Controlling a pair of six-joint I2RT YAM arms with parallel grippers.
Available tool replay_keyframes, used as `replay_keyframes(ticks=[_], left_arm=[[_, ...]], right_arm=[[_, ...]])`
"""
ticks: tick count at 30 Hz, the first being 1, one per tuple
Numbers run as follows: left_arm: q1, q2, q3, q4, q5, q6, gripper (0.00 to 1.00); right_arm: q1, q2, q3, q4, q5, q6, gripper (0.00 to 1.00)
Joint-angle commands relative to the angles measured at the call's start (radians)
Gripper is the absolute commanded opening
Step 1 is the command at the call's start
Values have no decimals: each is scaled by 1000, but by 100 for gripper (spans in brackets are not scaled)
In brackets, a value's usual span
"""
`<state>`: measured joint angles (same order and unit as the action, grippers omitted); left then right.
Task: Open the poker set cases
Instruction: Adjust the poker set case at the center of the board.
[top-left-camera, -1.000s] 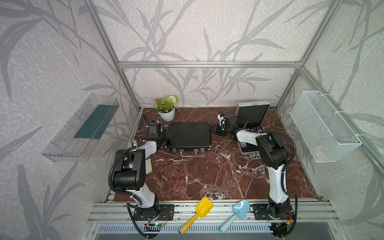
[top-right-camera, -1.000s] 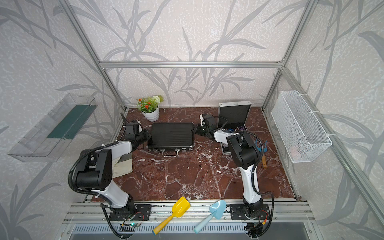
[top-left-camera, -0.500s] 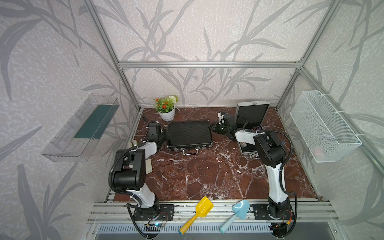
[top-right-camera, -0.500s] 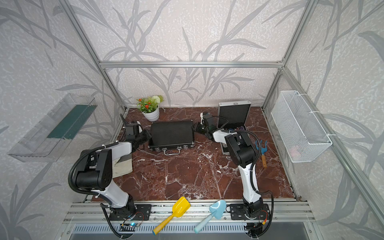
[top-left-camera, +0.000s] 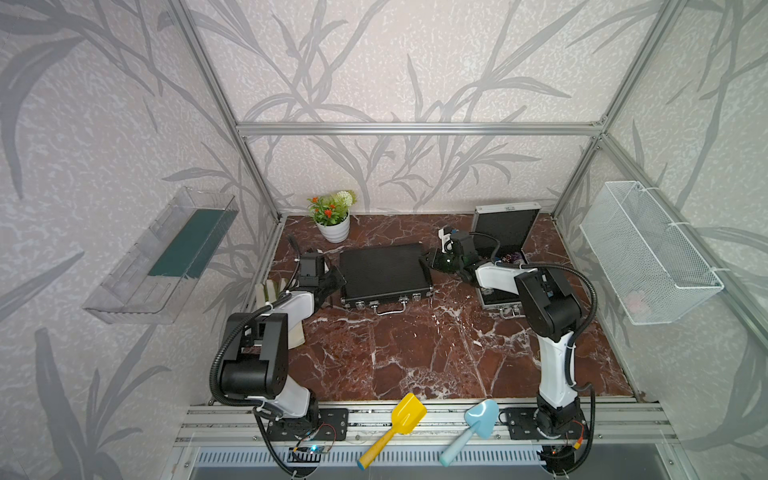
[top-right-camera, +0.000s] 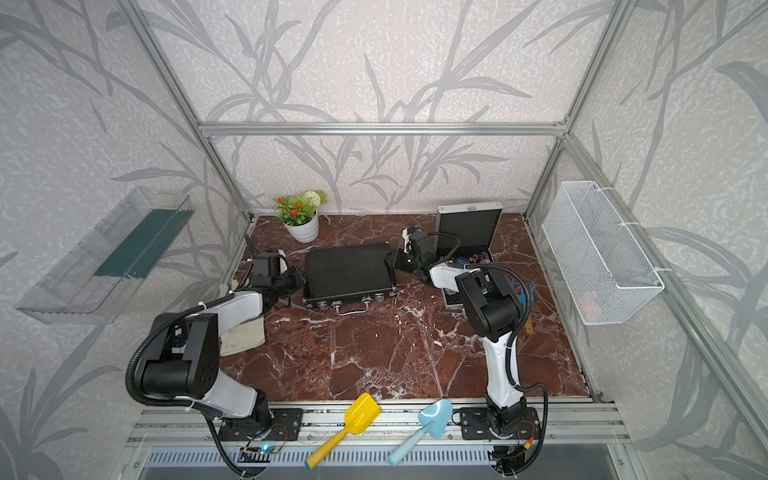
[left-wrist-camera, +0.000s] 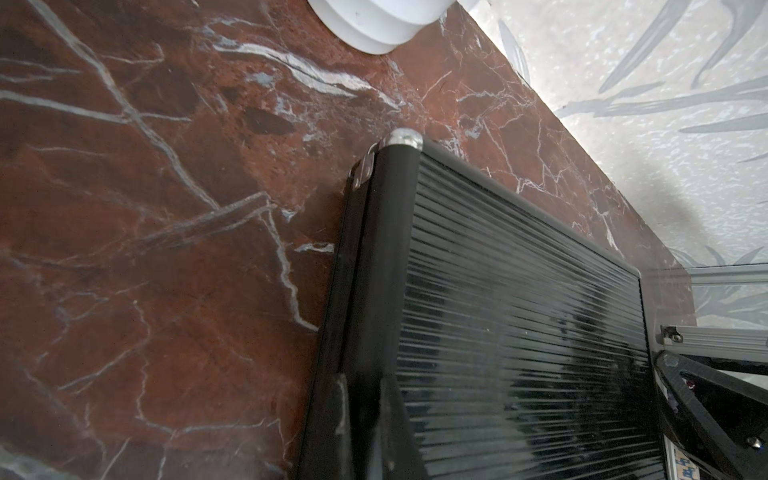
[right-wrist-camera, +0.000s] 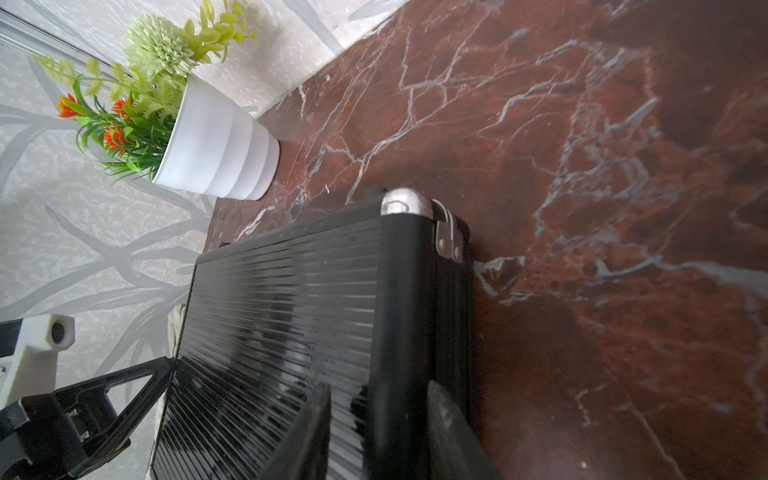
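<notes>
Currently black case (top-left-camera: 384, 272) flat on table (top-left-camera: 415, 353), mid-back, lid down; silver case (top-left-camera: 505, 226) already open at right. Left fingers (left-wrist-camera: 395, 440) clenched at black case's left edge. Right fingers (right-wrist-camera: 303, 440) parted astride right rim. Risk: one-sided lift twists lid, case skids toward flower pot (top-left-camera: 334, 230). Latch state unreadable.
</notes>
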<state>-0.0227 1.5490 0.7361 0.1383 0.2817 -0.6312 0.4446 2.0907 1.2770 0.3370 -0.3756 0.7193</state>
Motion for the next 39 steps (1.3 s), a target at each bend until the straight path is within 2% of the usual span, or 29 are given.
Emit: replay_keyframes(ticks=[1, 5, 7, 10, 14, 16, 20, 26, 30, 31, 36, 39], left_arm=[[-98, 56, -86, -333, 233, -23, 3], [-90, 59, -61, -379, 201, -3, 5], [-82, 54, -42, -407, 171, 0, 8], [-72, 29, -10, -460, 113, 15, 20], [-70, -54, 13, -501, 41, 12, 44], [-71, -86, 17, -506, 20, 11, 50], [-72, -133, 22, -516, -10, 17, 55], [-73, -178, 43, -535, -61, 31, 57], [-72, -144, 78, -538, -65, 55, 58], [-72, -127, 86, -536, -60, 60, 58], [-72, -75, 98, -494, -23, 62, 57], [-72, -75, 94, -487, -27, 59, 57]], right_arm=[[37, -26, -19, -77, -114, -10, 44], [37, -34, -21, -103, -103, -24, 46], [37, -44, -23, -113, -93, -35, 48], [35, -61, -29, -129, -74, -57, 55], [33, -103, -37, -158, -48, -103, 62], [34, -135, -47, -169, -32, -126, 65], [31, -219, -113, -186, 2, -141, 71], [30, -355, -304, -148, 7, -102, 76], [54, -422, -392, -134, -2, -88, 77], [67, -432, -411, -123, -1, -50, 77], [144, -416, -491, 27, -9, 34, 76], [175, -376, -535, 143, 26, 103, 76]])
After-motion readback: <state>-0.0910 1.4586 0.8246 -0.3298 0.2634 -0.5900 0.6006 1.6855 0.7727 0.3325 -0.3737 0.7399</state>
